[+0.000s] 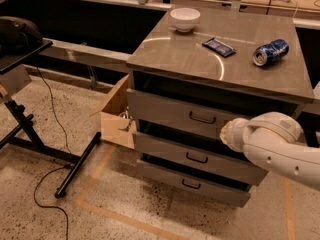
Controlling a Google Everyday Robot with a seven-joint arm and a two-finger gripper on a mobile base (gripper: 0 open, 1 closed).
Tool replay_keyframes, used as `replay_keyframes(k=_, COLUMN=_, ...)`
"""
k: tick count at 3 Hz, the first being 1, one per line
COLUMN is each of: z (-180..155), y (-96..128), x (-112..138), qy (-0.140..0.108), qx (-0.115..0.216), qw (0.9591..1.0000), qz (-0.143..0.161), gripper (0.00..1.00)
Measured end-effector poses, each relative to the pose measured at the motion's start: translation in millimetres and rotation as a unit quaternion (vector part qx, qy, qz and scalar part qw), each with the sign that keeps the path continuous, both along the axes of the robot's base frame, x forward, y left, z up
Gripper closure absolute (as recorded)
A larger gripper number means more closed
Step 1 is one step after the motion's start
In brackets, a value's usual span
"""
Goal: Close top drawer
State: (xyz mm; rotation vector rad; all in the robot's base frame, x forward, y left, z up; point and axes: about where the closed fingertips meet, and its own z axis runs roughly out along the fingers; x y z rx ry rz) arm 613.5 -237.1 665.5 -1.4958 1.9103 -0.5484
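The top drawer is a wide grey drawer with a small black wire handle. It stands a little out of the cabinet, with a dark gap showing above its front. My gripper is at the end of the white arm, against the drawer's front on the right, just right of and below the handle. The arm hides the drawer's right end.
Two lower grey drawers also stand out in steps. On the cabinet top are a white bowl, a dark packet and a blue can. A cardboard box sits left of the cabinet, a black stand further left.
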Motion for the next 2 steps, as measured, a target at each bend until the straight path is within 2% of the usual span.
replay_keyframes(k=1, z=4.8, y=-22.0, x=-61.2, qy=0.034, qx=-0.011, qw=0.9992, qz=-0.019, gripper=1.00)
replay_keyframes(k=2, z=8.1, y=-21.3, x=-68.6, qy=0.042, qx=0.002, qw=0.9988, qz=-0.025, gripper=0.84)
